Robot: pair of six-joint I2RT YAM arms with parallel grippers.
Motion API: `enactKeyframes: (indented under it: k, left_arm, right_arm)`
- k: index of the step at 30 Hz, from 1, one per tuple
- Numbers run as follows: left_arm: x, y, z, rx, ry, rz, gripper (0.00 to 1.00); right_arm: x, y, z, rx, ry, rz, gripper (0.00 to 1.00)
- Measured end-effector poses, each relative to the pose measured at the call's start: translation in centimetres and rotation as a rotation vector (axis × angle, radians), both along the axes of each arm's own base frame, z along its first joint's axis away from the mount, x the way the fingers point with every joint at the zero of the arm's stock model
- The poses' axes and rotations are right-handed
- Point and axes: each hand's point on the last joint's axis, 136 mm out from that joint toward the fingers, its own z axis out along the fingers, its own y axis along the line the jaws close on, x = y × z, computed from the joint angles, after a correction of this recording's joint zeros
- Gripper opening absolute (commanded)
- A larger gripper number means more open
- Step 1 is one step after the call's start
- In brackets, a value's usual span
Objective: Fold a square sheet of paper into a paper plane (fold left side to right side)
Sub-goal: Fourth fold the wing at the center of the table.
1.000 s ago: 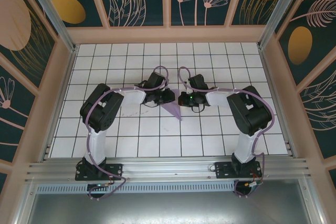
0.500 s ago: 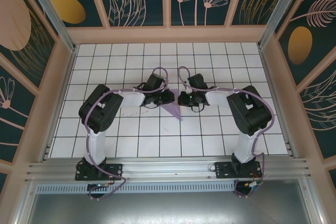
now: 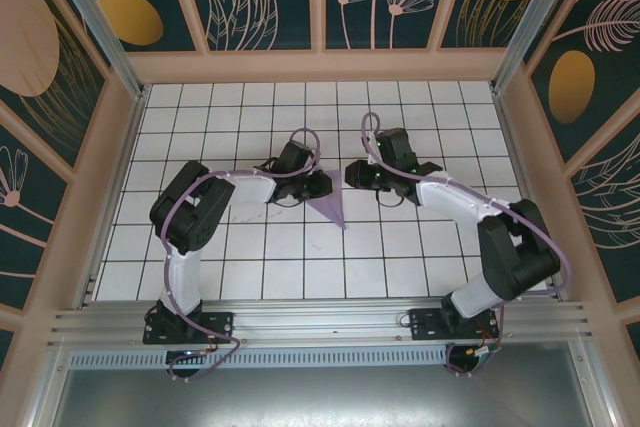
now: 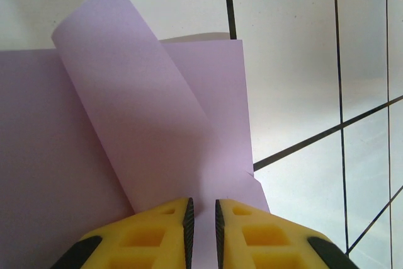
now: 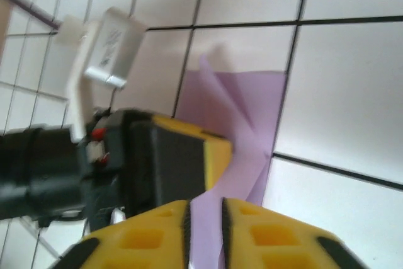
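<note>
The lavender square sheet of paper lies folded into a narrow wedge on the white grid table, its tip pointing toward the near edge. My left gripper sits on its wide far end. In the left wrist view the jaws stand a narrow slit apart over the paper, and one flap curls up to the left. My right gripper hovers just right of the sheet, apart from it. Its jaws are slightly parted, with the paper beyond them and the left gripper's yellow finger beside it.
The white grid table is fenced by wooden side walls and a back wall. An aluminium rail carries both arm bases at the near edge. Purple cables loop over both wrists.
The right arm has swung back to the right, away from the paper, and its jaws have parted a little. The left gripper and the paper have stayed put.
</note>
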Motion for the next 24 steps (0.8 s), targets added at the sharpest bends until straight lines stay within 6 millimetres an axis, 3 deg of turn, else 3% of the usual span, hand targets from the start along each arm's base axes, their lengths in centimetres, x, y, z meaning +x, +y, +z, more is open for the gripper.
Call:
enactKeyframes:
  k: [2,8,15,24]
  left_arm:
    - [0.0,0.0,0.0,0.000,0.000,0.000,0.22]
    - [0.0,0.0,0.0,0.000,-0.001,0.000,0.22]
    - [0.0,0.0,0.0,0.001,-0.002,0.001,0.22]
    - [0.0,0.0,0.0,0.002,-0.002,0.001,0.21]
  right_arm:
    - [-1.3,0.5,-0.3,0.033,0.032,0.027,0.02]
    - [-5.5,3.3,-3.3,0.068,0.166,0.141,0.01]
    - [-6.6,4.2,-6.7,0.041,0.256,0.170,0.01]
    - [-6.8,4.1,-8.2,0.014,0.286,0.169,0.01]
